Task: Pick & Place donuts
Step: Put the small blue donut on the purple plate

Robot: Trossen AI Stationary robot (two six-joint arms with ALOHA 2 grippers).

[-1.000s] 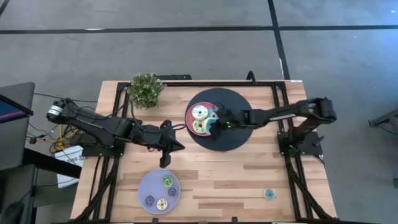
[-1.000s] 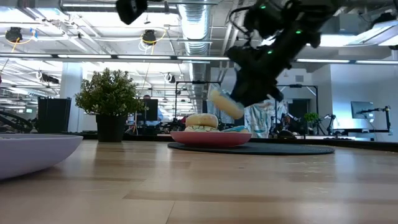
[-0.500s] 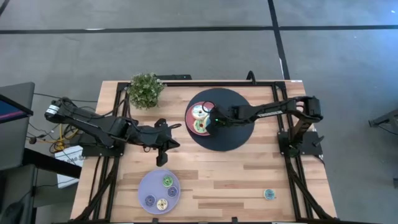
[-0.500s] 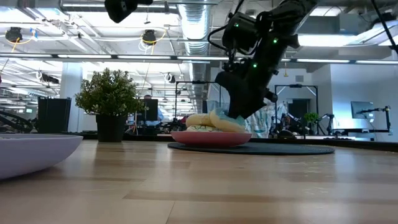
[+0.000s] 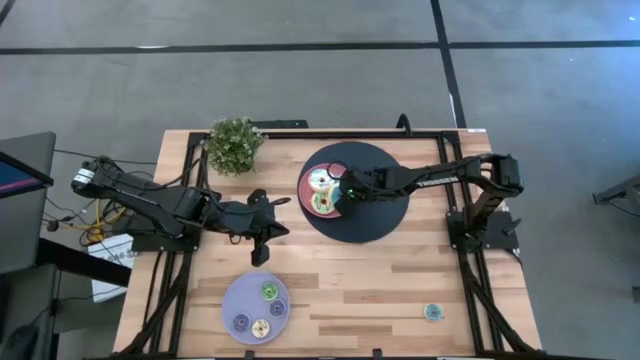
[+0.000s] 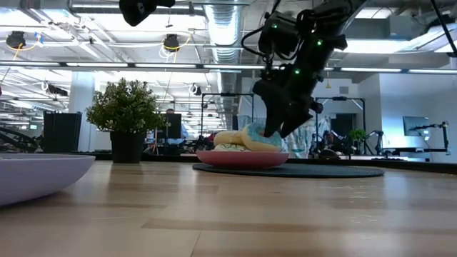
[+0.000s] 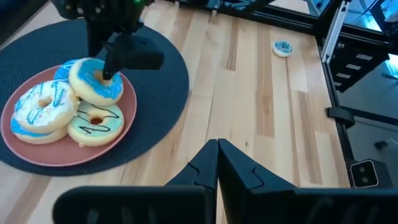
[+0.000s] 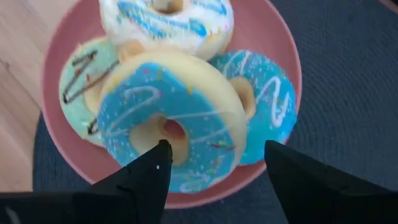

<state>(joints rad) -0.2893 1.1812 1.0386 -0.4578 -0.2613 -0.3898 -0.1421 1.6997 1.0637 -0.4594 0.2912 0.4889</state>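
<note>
- Right end effector (image 8: 211, 165): fingers apart, straddling the rim of the blue-iced donut (image 8: 171, 124), one tip in its hole. Judged just let go; donut lies tilted on top of the others on the pink plate (image 8: 280, 43).
- Risk: a fingertip in the hole could snag the donut when the arm pulls out, dragging it off the pile or off the plate onto the dark round mat (image 5: 380, 215).
- Risk: the tilted perch isn't stable; a nudge may slide it or shift the white/blue donut (image 7: 40, 109) next to it.
- Left end effector (image 7: 217, 165): fingers together, holding nothing, waiting over the surface (image 5: 380, 285) between the two plates.
- Count, big donuts: 5, all on the pink plate (3 blue, 1 white w/ blue stripes, 1 green (image 7: 96, 124)).
- Count, small donuts: 4 on the lavender plate (image 5: 255, 307), 1 stray (image 5: 433, 312) well apart near the surface's right front corner, so 5.
- Plates 2, mat 1, potted plant (image 5: 235, 145) 1.
</note>
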